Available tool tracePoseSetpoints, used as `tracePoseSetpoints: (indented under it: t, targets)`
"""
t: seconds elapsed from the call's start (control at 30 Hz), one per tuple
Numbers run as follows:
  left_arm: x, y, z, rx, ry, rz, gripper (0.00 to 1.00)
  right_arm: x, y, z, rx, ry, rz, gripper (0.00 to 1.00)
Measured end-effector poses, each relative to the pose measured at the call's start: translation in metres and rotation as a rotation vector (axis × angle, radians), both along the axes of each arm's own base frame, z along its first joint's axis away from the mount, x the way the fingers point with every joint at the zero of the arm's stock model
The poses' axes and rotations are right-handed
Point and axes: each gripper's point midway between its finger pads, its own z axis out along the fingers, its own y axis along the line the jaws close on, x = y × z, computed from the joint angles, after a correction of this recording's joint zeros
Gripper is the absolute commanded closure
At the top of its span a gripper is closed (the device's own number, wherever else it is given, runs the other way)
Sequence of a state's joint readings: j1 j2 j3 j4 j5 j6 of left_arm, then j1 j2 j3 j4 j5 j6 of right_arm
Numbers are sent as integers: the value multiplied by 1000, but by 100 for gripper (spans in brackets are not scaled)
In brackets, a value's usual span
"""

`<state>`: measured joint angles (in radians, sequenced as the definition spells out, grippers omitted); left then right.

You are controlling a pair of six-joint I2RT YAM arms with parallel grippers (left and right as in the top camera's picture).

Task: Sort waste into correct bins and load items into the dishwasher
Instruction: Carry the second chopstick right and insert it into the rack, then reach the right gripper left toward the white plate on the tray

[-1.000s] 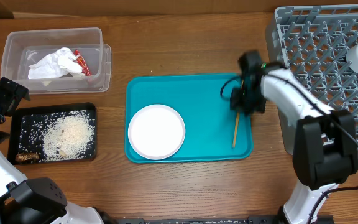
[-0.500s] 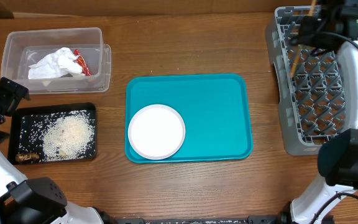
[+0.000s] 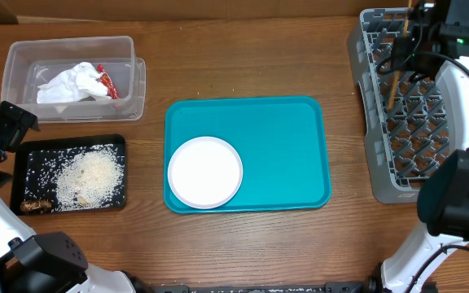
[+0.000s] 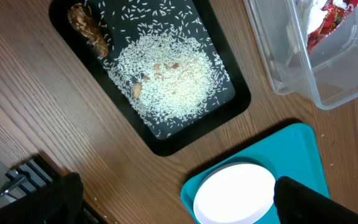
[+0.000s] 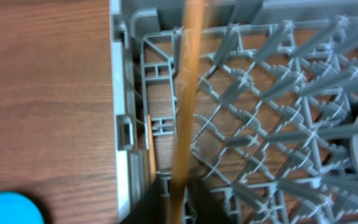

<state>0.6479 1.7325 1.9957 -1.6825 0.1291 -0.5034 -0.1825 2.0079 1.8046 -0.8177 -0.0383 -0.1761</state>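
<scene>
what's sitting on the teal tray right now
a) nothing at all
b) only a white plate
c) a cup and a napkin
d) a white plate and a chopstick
b: the teal tray holds only the round white plate, and the chopstick is being let go by the right gripper over the grey rack.

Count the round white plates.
1. The round white plate sits on the flat teal tray; the right arm covers part of the grey rack, possibly hiding more.

The chopstick [image 3: 396,73] is gone from the teal tray [image 3: 283,146]; the right gripper [image 5: 178,198] is now letting it go over the dish rack [image 3: 381,175].
</scene>
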Motion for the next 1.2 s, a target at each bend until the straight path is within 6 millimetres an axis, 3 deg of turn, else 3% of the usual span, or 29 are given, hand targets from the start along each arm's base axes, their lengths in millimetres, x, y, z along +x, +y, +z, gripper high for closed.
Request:
tracePoseSetpoints:
  t: [0.1, 0.3, 0.47, 0.6, 0.7, 0.87, 0.93, 0.97, 1.07, 1.2]
  targets:
    - [0, 0, 0, 0, 0, 0, 0, -3, 2, -13, 13, 37, 7, 29]
    - [0, 0, 0, 0, 0, 0, 0, -10, 8, -20, 64, 75, -11, 27]
    - [0, 0, 0, 0, 0, 0, 0, -30, 17, -30, 138, 164, -58, 26]
    - [0, 0, 0, 0, 0, 0, 0, -53, 38, -36, 253, 264, -52, 26]
    - [0, 0, 0, 0, 0, 0, 0, -66, 59, -27, 337, 299, -21, 26]
    - [0, 0, 0, 0, 0, 0, 0, -91, 121, 25, 468, 279, 117, 21]
    - [0, 0, 0, 0, 0, 0, 0, -104, 155, 45, 506, 275, 199, 10]
    - [0, 0, 0, 0, 0, 0, 0, -111, 176, 54, 521, 277, 249, 0]
    - [0, 0, 0, 0, 0, 0, 0, -129, 232, 62, 539, 298, 397, 0]
    - [0, 0, 0, 0, 0, 0, 0, -164, 313, 51, 537, 353, 599, 0]
